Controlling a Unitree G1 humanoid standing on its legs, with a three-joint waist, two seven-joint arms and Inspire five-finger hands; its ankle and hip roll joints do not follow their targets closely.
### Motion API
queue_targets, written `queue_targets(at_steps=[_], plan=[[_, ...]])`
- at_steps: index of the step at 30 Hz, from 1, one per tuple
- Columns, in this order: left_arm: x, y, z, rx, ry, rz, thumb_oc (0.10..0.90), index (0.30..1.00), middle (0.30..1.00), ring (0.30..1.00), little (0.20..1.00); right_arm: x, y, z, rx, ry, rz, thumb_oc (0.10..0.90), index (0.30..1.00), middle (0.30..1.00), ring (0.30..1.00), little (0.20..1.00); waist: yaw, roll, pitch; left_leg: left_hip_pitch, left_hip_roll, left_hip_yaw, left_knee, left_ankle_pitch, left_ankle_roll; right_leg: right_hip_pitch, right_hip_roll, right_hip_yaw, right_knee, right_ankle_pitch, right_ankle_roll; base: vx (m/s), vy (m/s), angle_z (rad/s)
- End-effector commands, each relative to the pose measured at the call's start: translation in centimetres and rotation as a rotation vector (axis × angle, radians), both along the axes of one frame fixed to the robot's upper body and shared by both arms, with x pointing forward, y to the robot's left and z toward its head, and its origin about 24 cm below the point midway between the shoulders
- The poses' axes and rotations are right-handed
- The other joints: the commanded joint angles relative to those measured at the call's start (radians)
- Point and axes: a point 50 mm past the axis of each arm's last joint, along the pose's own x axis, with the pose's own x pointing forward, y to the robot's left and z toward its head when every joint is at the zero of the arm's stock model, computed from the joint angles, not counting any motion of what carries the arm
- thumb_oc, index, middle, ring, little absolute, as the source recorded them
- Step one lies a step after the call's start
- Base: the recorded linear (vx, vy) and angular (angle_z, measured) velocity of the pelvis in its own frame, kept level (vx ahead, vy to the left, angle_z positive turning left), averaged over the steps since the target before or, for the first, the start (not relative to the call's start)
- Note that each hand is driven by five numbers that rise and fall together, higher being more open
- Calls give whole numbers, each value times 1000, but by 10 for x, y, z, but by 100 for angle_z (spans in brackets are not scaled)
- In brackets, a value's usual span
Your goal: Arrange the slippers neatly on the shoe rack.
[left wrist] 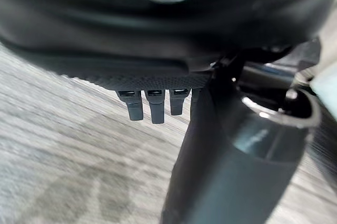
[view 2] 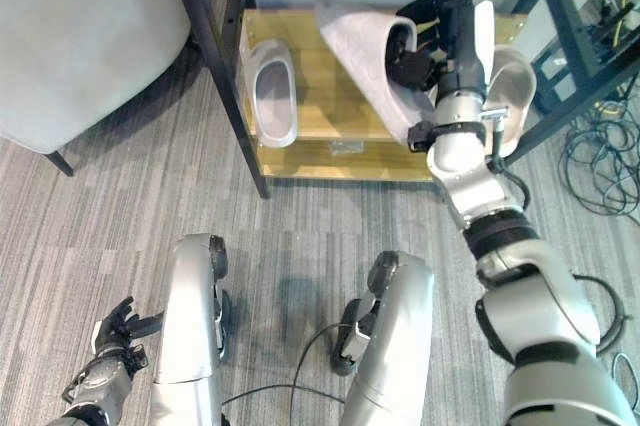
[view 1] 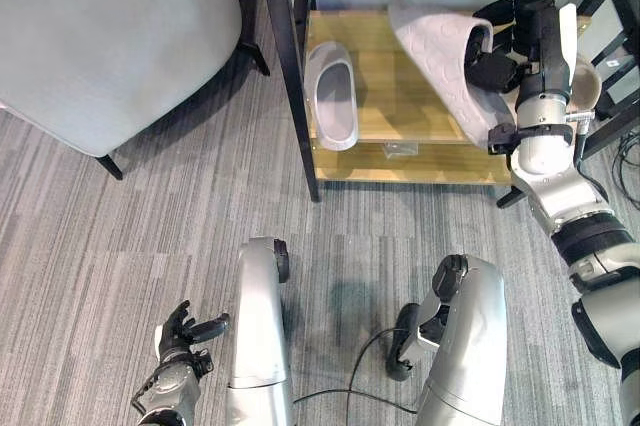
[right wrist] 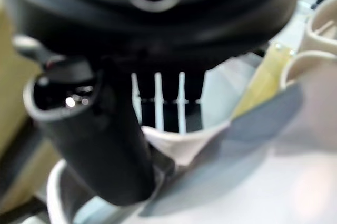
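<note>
- we take the shoe rack (view 1: 400, 161), a wooden shelf in a black frame, as our landmark.
- on its shelf, near the left post, one grey slipper (view 1: 333, 94) lies flat with the opening up.
- over the middle of the shelf our right hand (view 1: 505, 46) holds a second grey slipper (view 1: 440, 61); it is tilted, with the dotted sole turned up.
- the fingers of this hand are curled around the edge of the slipper.
- at the right end of the rack a beige slipper (view 2: 515, 81) shows behind the right wrist.
- our left hand (view 1: 185, 334) hangs low over the grey floor (view 1: 120, 266), well apart from the rack, fingers relaxed and holding nothing.
- a grey chair (view 1: 110, 36) stands left of the rack.
</note>
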Motion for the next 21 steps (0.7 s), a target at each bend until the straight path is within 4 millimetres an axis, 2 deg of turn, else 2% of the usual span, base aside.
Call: queue_targets(at_steps=[1,5,11,17,21], plan=[[10,28,23,103,-102,65,800,900,900,900,900,-35,11,112,29,-367,90,400,300,300,300,300,48,9,33,56,-7,-66,20,-68,116,60,15,26,16,-112,-103,-20,-17,13],[4,32,22,119,-90,69,800,900,900,900,900,-33,7,120,-2,-353,41,400,300,300,300,300,57,11,50,56,-10,-76,23,-64,115,60,15,22,20,-111,-110,-20,-15,4],[-7,38,20,149,-68,59,800,900,900,900,900,-32,-22,126,120,-332,-23,400,300,300,300,300,92,20,75,56,-34,-98,16,-46,115,60,20,23,26,-116,-115,-20,-8,-1],[-9,40,20,171,-63,60,800,900,900,900,900,-34,-33,128,145,-327,-68,400,300,300,300,300,107,19,86,56,-37,-93,5,-49,113,60,19,35,26,-123,-120,11,-12,2],[-10,38,18,179,-54,45,800,900,900,900,900,-37,-32,132,169,-362,-46,400,300,300,300,300,113,21,88,56,-36,-94,-13,-45,111,60,19,29,9,-123,-123,44,8,4]])
